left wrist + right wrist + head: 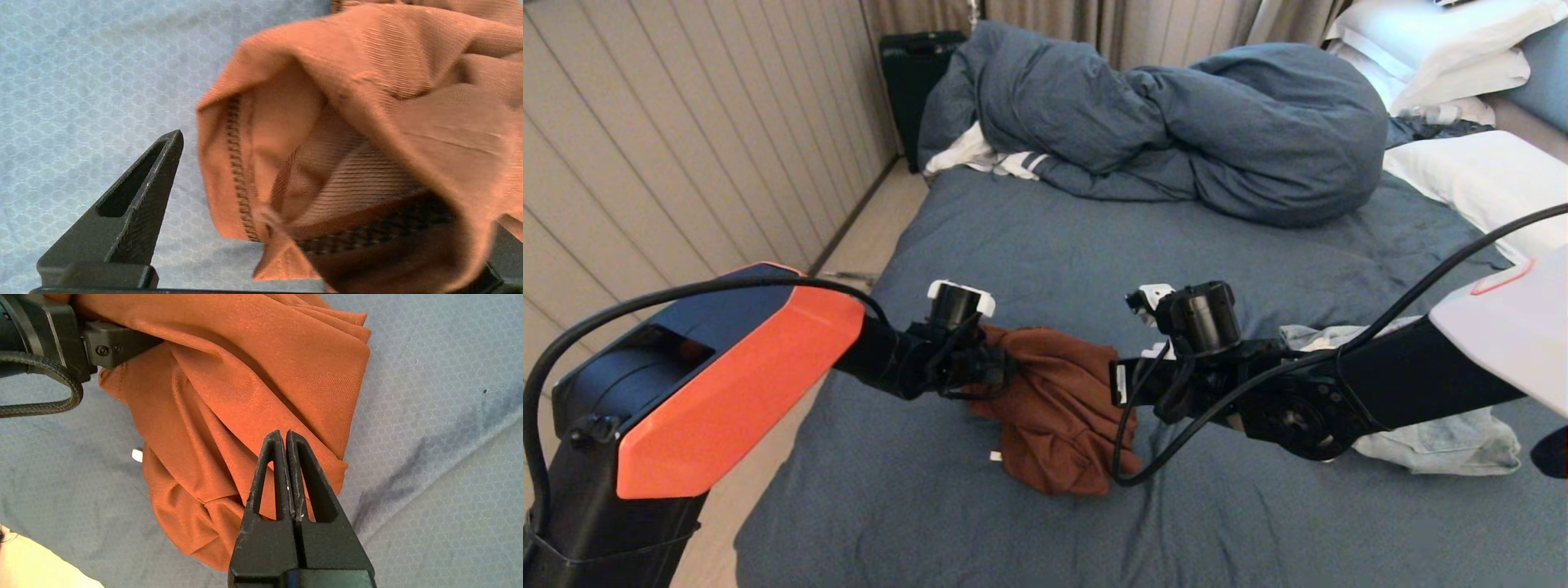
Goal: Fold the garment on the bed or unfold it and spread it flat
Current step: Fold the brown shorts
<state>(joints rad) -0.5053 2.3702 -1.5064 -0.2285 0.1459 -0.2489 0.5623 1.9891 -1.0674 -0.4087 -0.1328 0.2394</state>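
rust garment | small white tag; writing unreadable

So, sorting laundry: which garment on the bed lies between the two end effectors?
The rust-brown knit garment, bunched mid-bed; the pale washed-denim piece lies under the right arm.

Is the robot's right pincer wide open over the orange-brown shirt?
No, the right pincer has its two fingers pressed together, with nothing between them, above the rust-brown garment.
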